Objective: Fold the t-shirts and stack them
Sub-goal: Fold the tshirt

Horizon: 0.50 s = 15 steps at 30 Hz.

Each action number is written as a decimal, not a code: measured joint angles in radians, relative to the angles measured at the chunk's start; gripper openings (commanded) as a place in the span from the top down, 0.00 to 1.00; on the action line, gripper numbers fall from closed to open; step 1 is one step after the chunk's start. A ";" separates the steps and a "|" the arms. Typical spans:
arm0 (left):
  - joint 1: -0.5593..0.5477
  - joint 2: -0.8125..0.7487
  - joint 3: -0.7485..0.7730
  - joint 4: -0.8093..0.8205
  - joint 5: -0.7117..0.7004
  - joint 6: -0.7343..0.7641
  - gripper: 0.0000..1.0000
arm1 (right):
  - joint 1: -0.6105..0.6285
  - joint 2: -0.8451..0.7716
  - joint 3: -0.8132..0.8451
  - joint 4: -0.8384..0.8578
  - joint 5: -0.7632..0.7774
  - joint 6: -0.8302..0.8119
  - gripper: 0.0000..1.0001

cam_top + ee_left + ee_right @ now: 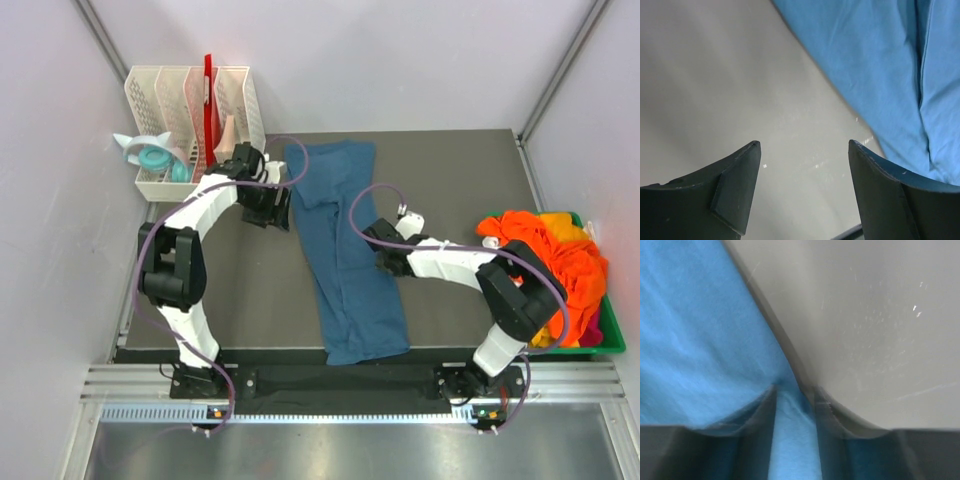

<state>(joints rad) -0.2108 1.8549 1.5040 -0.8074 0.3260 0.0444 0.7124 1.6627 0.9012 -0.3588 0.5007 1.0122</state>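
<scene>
On the dark mat (450, 200), the teal t-shirt (345, 260) runs 11 to 5 o'clock, left gripper (280, 213) spread empty at its 9 o'clock, right gripper (380, 258) barely parted on its 3 o'clock edge, grip uncertain.

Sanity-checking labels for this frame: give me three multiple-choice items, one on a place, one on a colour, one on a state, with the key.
1. Where is the heap of bright orange cotton t-shirts?
A) in the green plastic bin on the right
B) at the table's far left
C) under the blue shirt
2. What colour is the long t-shirt lying mid-table?
A) magenta
B) teal-blue
C) white
3. How is the left gripper?
A) shut on fabric
B) out of view
C) open over bare grey table
Key: 1A, orange spills over the bin's rim; 2B, both wrist views show blue cloth; 3C, its fingers stand wide apart with nothing between.
</scene>
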 measured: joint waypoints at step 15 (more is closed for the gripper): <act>0.000 -0.298 -0.064 -0.027 0.106 0.039 0.17 | -0.096 0.292 0.772 -0.130 -0.042 -0.394 0.38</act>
<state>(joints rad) -0.2104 1.5566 1.4403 -0.8341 0.4316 0.0837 0.6163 1.9545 1.6730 -0.4889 0.4583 0.6186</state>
